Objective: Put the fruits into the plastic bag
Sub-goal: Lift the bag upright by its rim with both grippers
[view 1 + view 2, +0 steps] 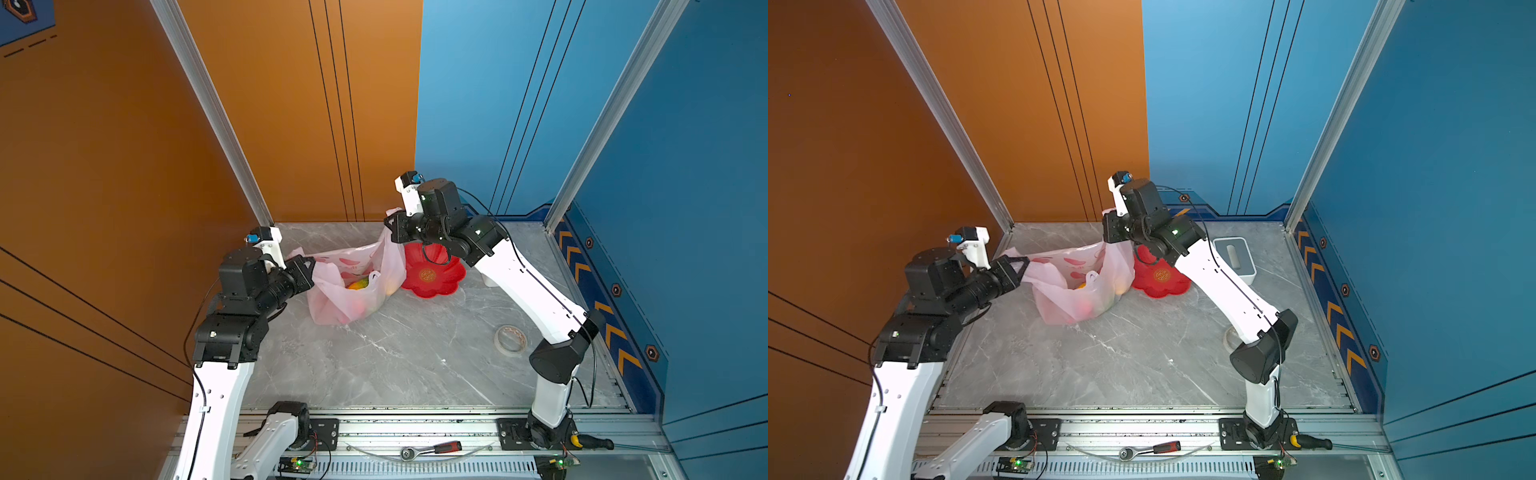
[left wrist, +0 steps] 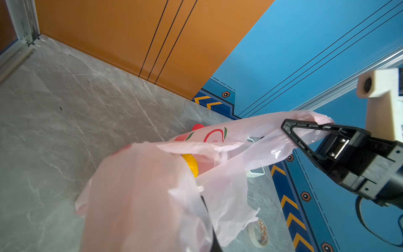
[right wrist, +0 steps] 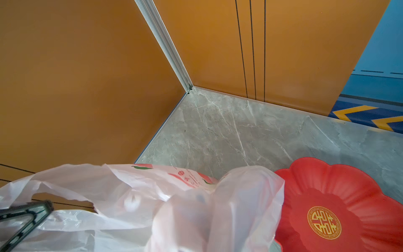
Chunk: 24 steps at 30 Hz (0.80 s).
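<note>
Ratchet on the front rail, off the counter. Farther in, both top views, near the back edge: plastic bag sitting with fruits inside, stretched between left pincer and right pincer, each clamped shut on a handle. Red dish just beside it. From the left wrist: yellow fruit peeking through the mouth, handle film pulled taut. From the right wrist: bag side at the dish rim. Likely trouble: thin film tearing or slipping from a pincer under the load; uneven pull tipping the bag and spilling fruit.
</note>
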Each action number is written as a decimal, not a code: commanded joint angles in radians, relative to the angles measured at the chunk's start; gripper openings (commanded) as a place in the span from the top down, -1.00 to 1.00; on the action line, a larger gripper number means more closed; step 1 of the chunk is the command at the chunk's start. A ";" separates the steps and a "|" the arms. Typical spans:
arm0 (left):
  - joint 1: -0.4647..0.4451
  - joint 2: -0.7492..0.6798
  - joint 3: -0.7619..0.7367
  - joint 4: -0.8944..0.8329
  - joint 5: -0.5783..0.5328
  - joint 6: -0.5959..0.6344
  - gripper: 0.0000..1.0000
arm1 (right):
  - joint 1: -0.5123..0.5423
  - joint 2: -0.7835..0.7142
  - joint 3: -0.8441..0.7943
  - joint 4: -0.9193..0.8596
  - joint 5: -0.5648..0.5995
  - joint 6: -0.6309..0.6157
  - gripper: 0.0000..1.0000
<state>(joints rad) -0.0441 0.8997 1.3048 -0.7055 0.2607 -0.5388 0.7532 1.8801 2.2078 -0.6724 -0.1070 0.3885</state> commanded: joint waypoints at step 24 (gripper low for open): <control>-0.012 0.036 0.154 -0.153 0.044 0.016 1.00 | 0.085 -0.172 -0.084 0.093 -0.051 -0.012 1.00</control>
<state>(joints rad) -0.0536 0.8848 1.4303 -0.8181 0.2665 -0.5232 0.8551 1.6882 2.1387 -0.6018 -0.1394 0.3706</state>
